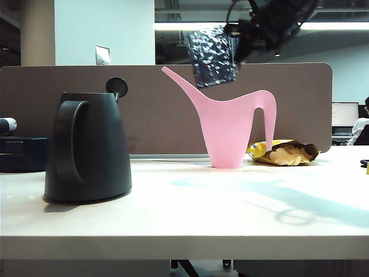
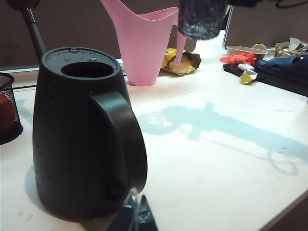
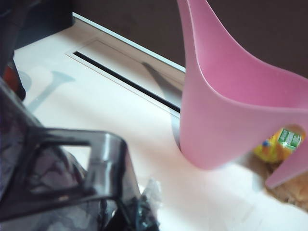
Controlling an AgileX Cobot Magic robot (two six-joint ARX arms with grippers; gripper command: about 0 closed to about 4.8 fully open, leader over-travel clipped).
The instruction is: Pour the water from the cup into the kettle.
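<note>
Above table (image 1: 184, 219), cup (image 1: 212, 57) in right claw (image 1: 245, 40)

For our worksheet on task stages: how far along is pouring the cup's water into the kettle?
Done: the right end effector has the cup gripped and raised above the pink watering can. In hand: carrying it, not yet over the kettle. Left: reaching the kettle's open top and tipping. The left end effector waits beside the kettle.

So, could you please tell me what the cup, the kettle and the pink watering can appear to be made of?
The cup, held high in the right hand, looks like translucent dark glass or plastic: light glints off its hammered, mottled wall. The kettle looks like matte black plastic, with an even, dull surface without shine. The pink watering can is probably moulded plastic: smooth, uniform colour, thin edges.
</note>
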